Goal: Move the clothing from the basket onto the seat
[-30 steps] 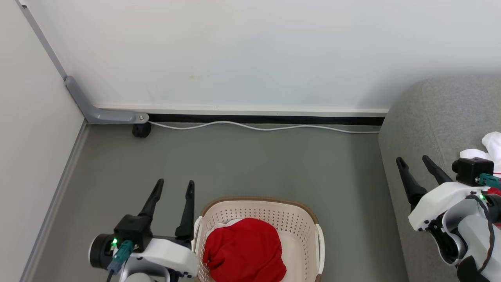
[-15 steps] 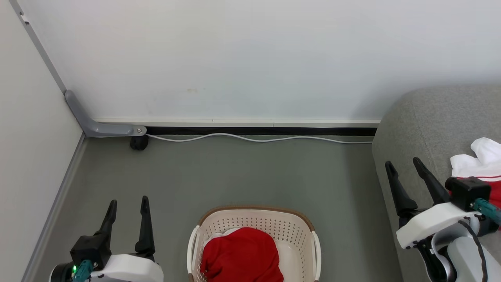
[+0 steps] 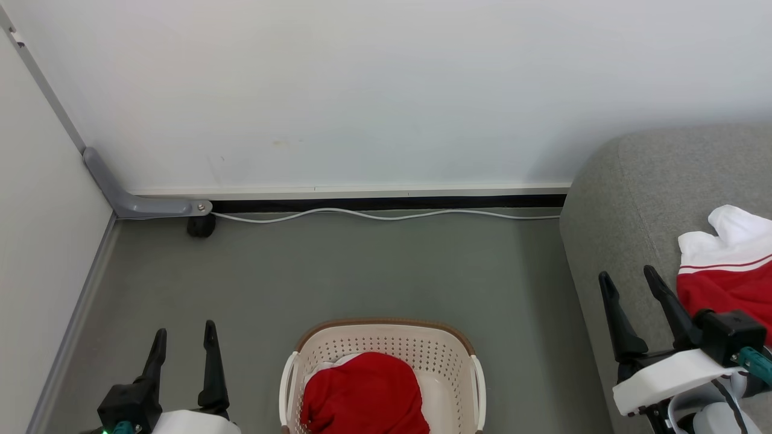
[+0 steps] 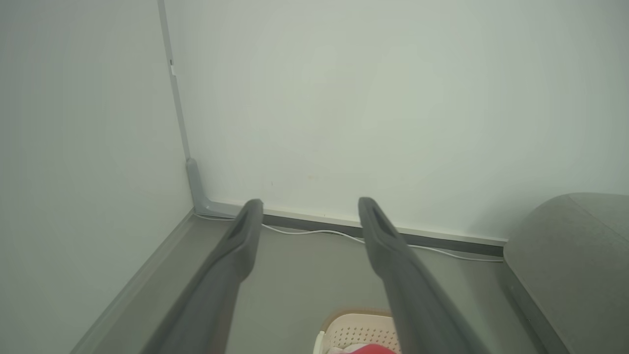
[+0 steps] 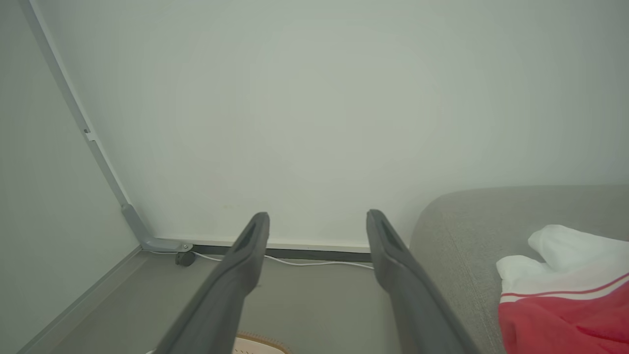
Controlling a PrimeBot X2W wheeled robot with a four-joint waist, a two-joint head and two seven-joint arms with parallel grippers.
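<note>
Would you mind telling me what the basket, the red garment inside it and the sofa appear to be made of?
The basket looks like rigid matt cream plastic, given its moulded rows of holes. The red garment seems soft matt fabric, slumped in folds; fibre unclear. The sofa appears upholstered in grey woven cloth with a fine grainy texture.

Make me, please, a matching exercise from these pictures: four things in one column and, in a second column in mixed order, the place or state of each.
Column one:
1. basket
2. white cable
3. right gripper
4. red-and-white garment

Column two:
a. lies on the grey sofa
b. runs along the foot of the wall
c. open and empty
d. holds a red garment

Pairs: 1-d, 2-b, 3-c, 4-a.
</note>
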